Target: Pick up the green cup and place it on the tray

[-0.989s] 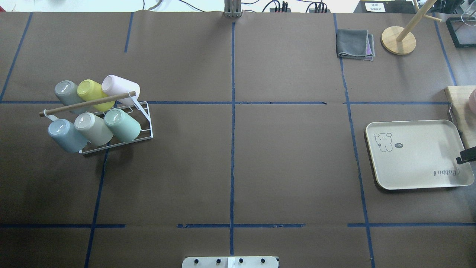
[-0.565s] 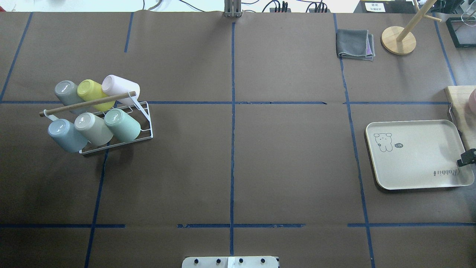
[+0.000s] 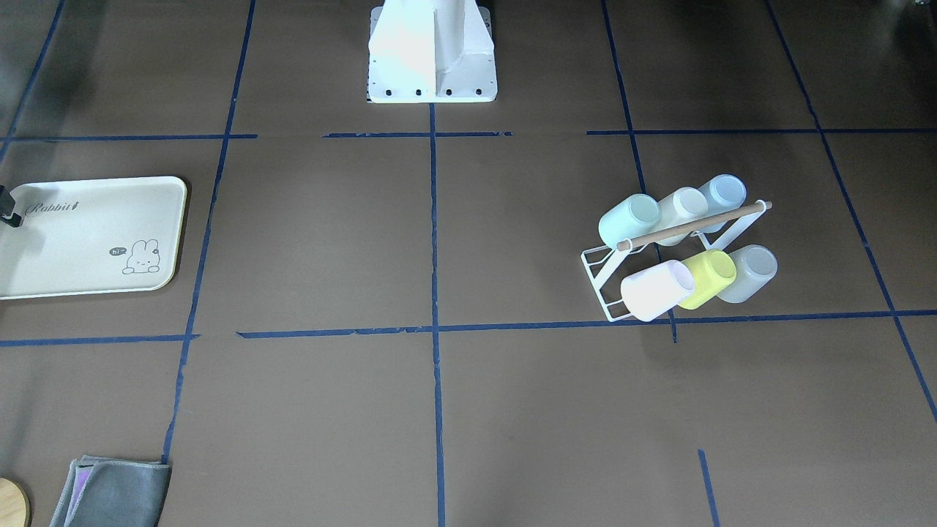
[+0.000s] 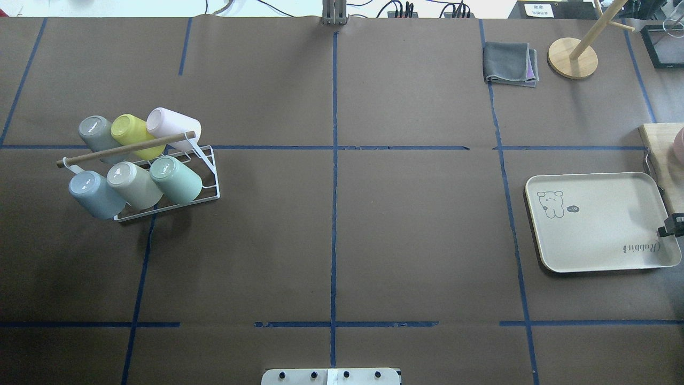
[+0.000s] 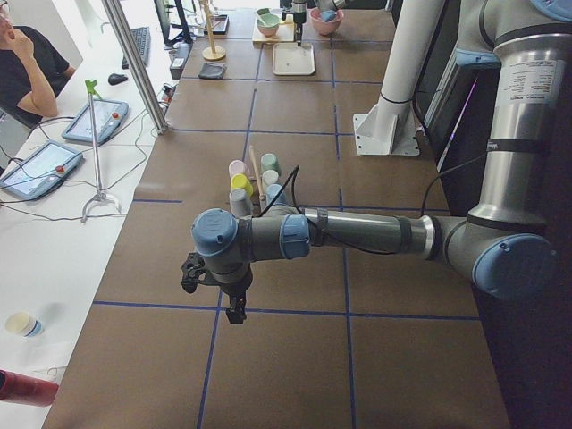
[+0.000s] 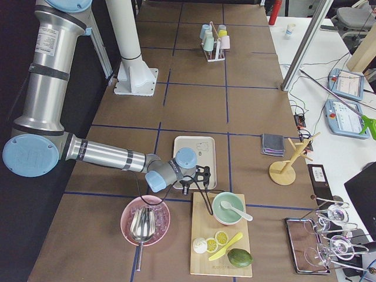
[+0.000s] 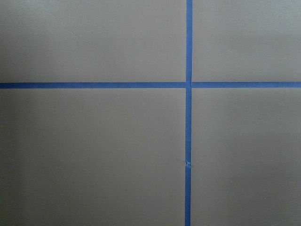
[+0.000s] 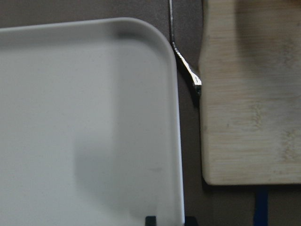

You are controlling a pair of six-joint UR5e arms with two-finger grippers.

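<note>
The green cup (image 4: pixel 176 179) is a pale mint tumbler lying tilted at the right end of the near row of a white wire rack (image 4: pixel 211 184). It also shows in the front view (image 3: pixel 629 219). The cream tray (image 4: pixel 598 240) lies far to the right, with nothing on it. My right gripper (image 4: pixel 672 226) pokes in at the tray's right rim. In the right wrist view two dark fingertips (image 8: pixel 150 220) stand apart astride the tray's (image 8: pixel 84 117) right rim. My left gripper (image 5: pixel 234 308) shows only in the left side view, over bare table beyond the rack. It is open.
The rack also holds blue (image 4: pixel 93 192), beige (image 4: pixel 133 184), grey (image 4: pixel 96 132), yellow-green (image 4: pixel 131 131) and pink (image 4: pixel 173 124) cups under a wooden rod. A wooden board (image 4: pixel 662 155) and spoon handle flank the tray. A folded grey cloth (image 4: pixel 510 63) and wooden stand (image 4: pixel 573 58) sit far right.
My right gripper has barely moved at the tray's right rim. The cups and tray have not moved.
</note>
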